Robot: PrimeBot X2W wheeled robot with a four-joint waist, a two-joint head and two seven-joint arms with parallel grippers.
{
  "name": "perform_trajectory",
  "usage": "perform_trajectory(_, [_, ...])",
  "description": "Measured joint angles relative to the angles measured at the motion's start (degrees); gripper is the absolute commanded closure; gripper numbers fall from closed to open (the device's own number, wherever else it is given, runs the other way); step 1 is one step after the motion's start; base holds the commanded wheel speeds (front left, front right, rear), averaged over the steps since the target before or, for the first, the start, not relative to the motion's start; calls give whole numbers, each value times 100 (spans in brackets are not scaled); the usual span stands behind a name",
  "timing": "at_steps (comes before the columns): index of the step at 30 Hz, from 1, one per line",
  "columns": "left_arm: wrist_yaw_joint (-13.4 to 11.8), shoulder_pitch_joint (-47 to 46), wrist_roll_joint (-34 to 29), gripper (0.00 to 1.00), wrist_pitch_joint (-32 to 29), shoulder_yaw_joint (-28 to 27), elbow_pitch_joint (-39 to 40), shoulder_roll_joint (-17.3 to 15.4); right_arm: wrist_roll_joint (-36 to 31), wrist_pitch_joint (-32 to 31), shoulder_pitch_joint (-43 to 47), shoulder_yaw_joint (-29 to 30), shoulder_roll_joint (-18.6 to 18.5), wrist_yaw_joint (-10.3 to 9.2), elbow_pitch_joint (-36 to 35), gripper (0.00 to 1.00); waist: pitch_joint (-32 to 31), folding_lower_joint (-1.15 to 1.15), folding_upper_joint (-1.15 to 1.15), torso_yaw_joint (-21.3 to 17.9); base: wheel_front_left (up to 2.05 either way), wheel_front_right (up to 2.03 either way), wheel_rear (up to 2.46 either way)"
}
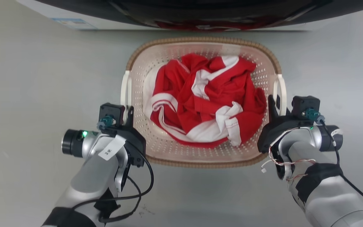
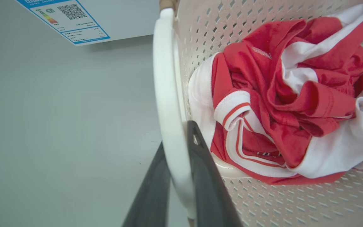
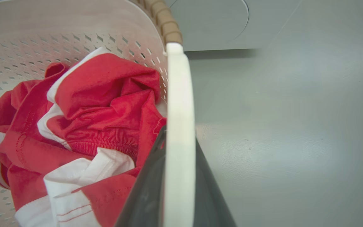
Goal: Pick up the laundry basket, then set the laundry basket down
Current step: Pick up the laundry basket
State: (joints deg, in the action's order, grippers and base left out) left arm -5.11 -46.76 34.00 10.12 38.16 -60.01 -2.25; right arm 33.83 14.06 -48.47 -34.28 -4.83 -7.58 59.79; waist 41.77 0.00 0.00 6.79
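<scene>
— What carries it all?
— A smooth, pale grey floor (image 1: 43, 78).
— What's on it?
— A cream perforated plastic laundry basket (image 1: 200, 40) with brown woven-look rim, just before a white washing machine (image 1: 106, 22).

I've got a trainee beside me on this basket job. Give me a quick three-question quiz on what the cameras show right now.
1. True or false: the laundry basket is empty.
2. Fill in: the clothes in it are red and ____.
3. The left gripper and right gripper each have jaws on either side of: A the brown rim; B a white side handle; C the clothes.
Key: 1 false; 2 white; 3 B.
</scene>
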Motion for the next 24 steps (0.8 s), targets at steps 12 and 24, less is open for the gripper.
perform_trajectory(12, [13,617,377,100,-456,438,-125,2,515,-703,647,-550,22,0,208,100,-671,0,0,-38,0,0,0])
perform_trajectory(24, [110,1154,634,100,-749,659,-369,8,993,-1056,1221,-937,56,0,186,100,-1524,0,0,-68,0,0,0])
